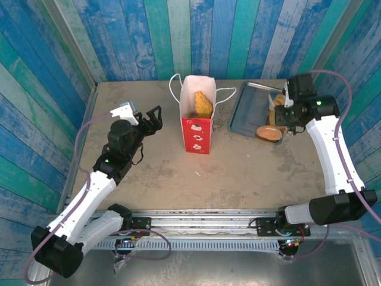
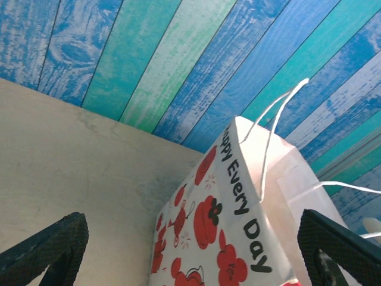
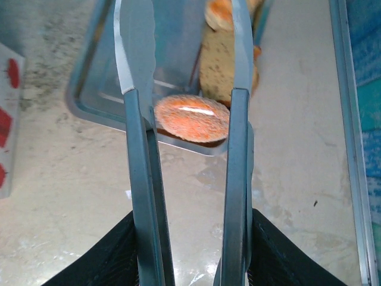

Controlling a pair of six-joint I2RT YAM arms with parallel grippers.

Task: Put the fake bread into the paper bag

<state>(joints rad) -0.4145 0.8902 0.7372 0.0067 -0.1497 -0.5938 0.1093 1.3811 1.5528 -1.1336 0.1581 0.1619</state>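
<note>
Painted plank walls boxing in a beige tabletop
The boards stand upright in weathered blue, teal and pale green on three sides. The top is scuffed and stained, a silver metal rail runs along its near edge, and the light is bright and even.

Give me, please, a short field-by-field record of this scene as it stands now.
paper bag: upright mid-table, top open
in bag: one golden pastry, visible at the mouth
tray: right of the bag
round bun: at the tray's near rim, seen between the tong arms
other bread: farther back on the tray, count unclear
left gripper: open, empty, left of the bag
right gripper: holding the tongs, above the tray
</note>
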